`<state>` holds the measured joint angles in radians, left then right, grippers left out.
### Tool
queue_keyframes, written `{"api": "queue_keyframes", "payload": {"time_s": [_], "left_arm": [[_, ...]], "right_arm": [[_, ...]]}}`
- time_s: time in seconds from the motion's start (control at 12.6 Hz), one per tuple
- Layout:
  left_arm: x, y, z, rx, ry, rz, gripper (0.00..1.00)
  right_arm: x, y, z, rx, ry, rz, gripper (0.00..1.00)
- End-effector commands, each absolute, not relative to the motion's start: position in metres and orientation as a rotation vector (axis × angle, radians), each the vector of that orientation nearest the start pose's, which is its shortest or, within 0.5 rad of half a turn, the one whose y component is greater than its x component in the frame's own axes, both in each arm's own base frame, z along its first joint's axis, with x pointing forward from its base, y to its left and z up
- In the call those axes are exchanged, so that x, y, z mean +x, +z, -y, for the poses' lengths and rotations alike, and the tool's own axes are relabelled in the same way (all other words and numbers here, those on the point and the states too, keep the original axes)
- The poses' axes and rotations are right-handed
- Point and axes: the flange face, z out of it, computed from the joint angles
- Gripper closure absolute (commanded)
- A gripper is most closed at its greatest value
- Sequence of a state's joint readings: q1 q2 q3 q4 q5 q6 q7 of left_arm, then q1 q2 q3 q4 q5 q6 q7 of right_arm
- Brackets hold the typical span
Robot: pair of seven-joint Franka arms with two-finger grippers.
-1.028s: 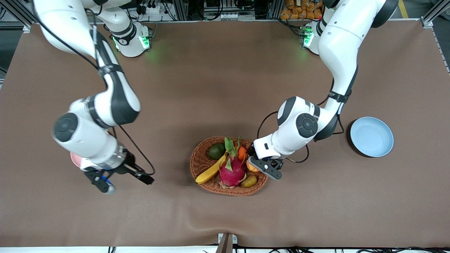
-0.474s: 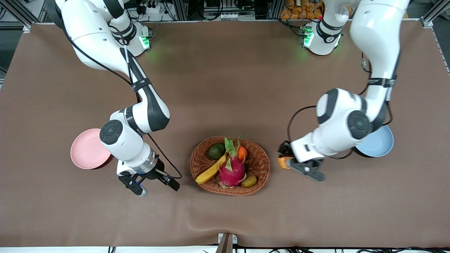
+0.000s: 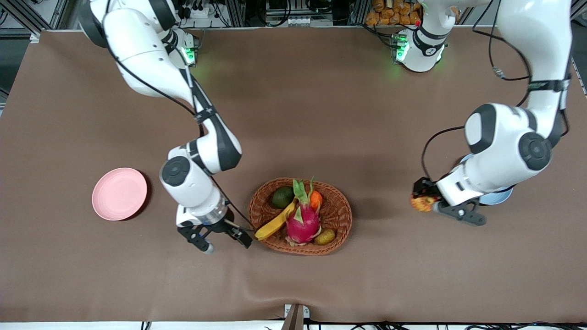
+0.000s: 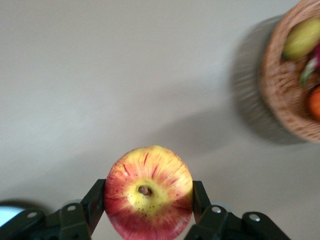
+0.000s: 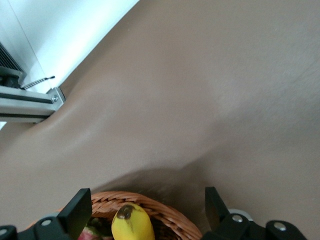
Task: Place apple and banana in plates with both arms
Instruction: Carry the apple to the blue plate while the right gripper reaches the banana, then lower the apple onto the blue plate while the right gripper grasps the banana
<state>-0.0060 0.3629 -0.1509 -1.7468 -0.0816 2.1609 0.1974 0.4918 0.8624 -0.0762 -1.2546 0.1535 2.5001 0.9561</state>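
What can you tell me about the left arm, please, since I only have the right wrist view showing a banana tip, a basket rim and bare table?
Observer: The left end effector is shut on the apple, up over the table between the wicker basket and the blue plate.
Operator: Is that plate free?
Observer: The left arm covers most of it; only its rim shows, so I cannot tell.
Operator: And what is my right end effector over?
Observer: The right end effector, open, hangs beside the basket's edge where the banana pokes out; the pink plate lies toward the right arm's end.
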Motion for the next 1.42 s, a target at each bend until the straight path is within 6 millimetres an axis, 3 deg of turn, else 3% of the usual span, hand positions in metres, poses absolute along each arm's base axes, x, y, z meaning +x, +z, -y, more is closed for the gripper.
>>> {"api": "queue_keyframes", "payload": {"time_s": [0.0,0.24,0.4,0.55,0.71,0.79,0.95,1.19,1.34], "left_arm": [[0.617,0.378,0.047,-3.137,-0.052,-0.473,0.58],[0.601,0.370,-0.033,-3.083,-0.017,-0.503,0.57],[0.592,0.356,-0.073,-3.079,-0.018,-0.532,0.57],[0.581,0.339,-0.090,-3.083,-0.005,-0.532,0.57],[0.569,0.319,-0.099,-3.082,-0.019,-0.531,0.57],[0.560,0.308,-0.112,-3.081,-0.035,-0.519,0.57],[0.553,0.288,-0.115,-3.068,-0.085,-0.530,0.57],[0.549,0.269,-0.146,-3.038,-0.084,-0.514,0.56],[0.549,0.257,-0.149,-3.043,-0.093,-0.509,0.56]], "right_arm": [[0.706,0.273,-0.368,-2.717,-0.429,-0.839,0.00],[0.697,0.257,-0.385,-2.745,-0.448,-0.799,0.00],[0.694,0.247,-0.389,-2.776,-0.484,-0.771,0.00],[0.694,0.245,-0.389,-2.794,-0.502,-0.756,0.00],[0.695,0.245,-0.388,-2.805,-0.521,-0.737,0.18],[0.696,0.243,-0.388,-2.800,-0.533,-0.733,0.21],[0.698,0.241,-0.385,-2.798,-0.538,-0.737,0.28],[0.698,0.246,-0.388,-2.786,-0.542,-0.740,0.31],[0.696,0.247,-0.393,-2.772,-0.537,-0.768,0.31]]}}
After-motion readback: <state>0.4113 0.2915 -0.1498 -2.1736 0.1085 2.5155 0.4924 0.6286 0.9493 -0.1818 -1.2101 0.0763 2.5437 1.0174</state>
